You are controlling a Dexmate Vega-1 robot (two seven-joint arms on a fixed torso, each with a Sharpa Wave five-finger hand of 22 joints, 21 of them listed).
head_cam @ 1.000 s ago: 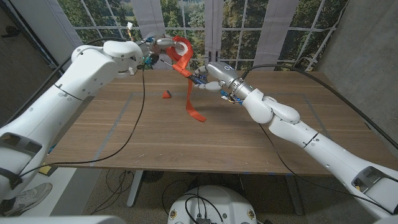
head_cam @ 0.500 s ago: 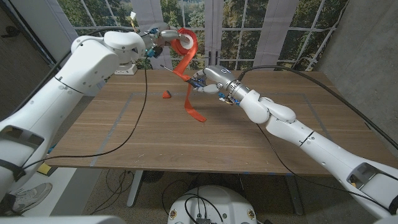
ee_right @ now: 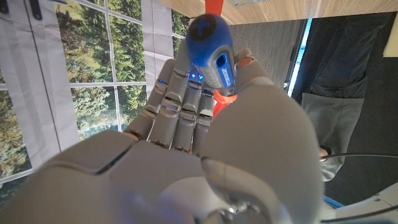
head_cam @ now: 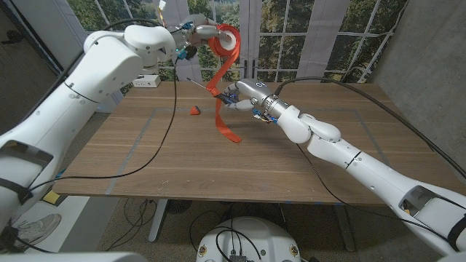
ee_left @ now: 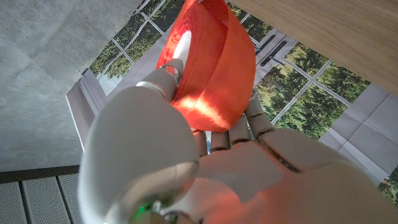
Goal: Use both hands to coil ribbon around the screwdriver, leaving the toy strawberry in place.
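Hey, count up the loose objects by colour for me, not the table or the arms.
Red or orange: 2, ribbon roll and toy strawberry
Blue: 1, screwdriver
White: 1, power strip
Total: 4

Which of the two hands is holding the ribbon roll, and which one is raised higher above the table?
The left hand holds the orange ribbon roll and is raised higher, well above the table. The right hand holds the blue-handled screwdriver lower, but clear of the tabletop.
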